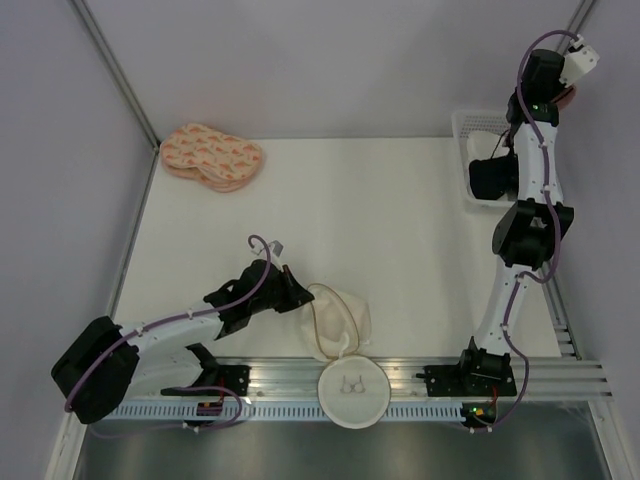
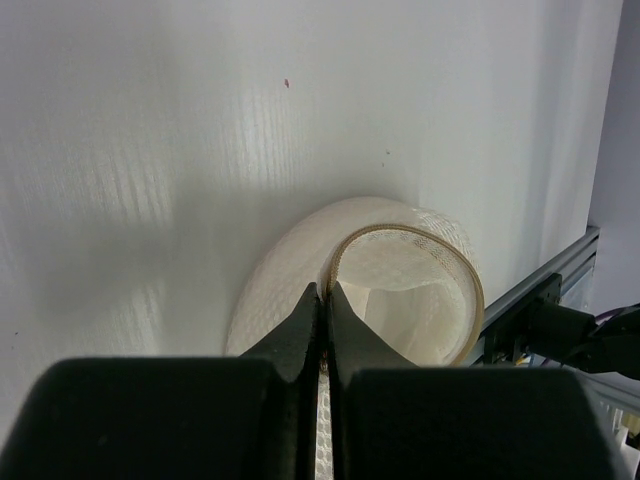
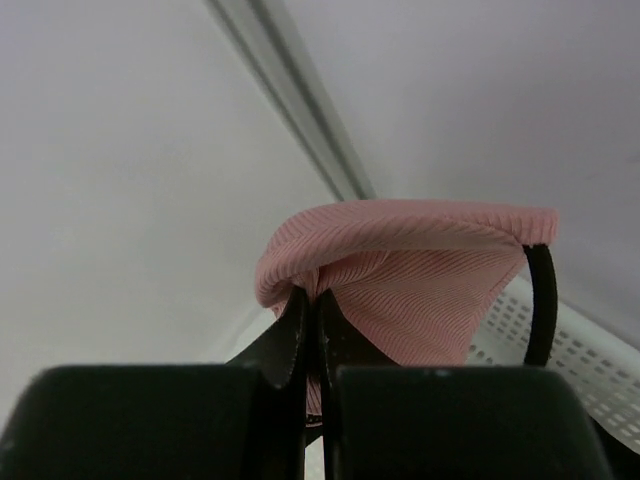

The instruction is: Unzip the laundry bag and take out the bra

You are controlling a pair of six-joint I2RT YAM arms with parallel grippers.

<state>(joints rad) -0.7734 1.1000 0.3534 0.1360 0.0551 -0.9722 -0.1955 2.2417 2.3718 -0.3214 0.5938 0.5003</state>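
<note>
The laundry bag (image 1: 340, 318) lies open on the table near the front rail. Its round cream face with the dark line drawing (image 1: 352, 392) hangs over the rail. My left gripper (image 1: 297, 292) is shut on the bag's mesh rim; in the left wrist view the fingertips (image 2: 326, 297) pinch the tan-edged rim of the bag (image 2: 410, 290), whose inside looks empty. My right gripper (image 1: 566, 92) is raised high at the far right, shut on the dusty-pink bra (image 1: 572, 98). In the right wrist view my right gripper (image 3: 313, 300) clamps a fold of the bra (image 3: 410, 270), whose dark strap (image 3: 541, 300) hangs at the right.
A white lattice basket (image 1: 464, 130) stands at the far right under the right arm, with a black garment (image 1: 492, 178) in it; it also shows in the right wrist view (image 3: 565, 345). Peach patterned pads (image 1: 212, 156) lie at the far left. Grey walls enclose the table.
</note>
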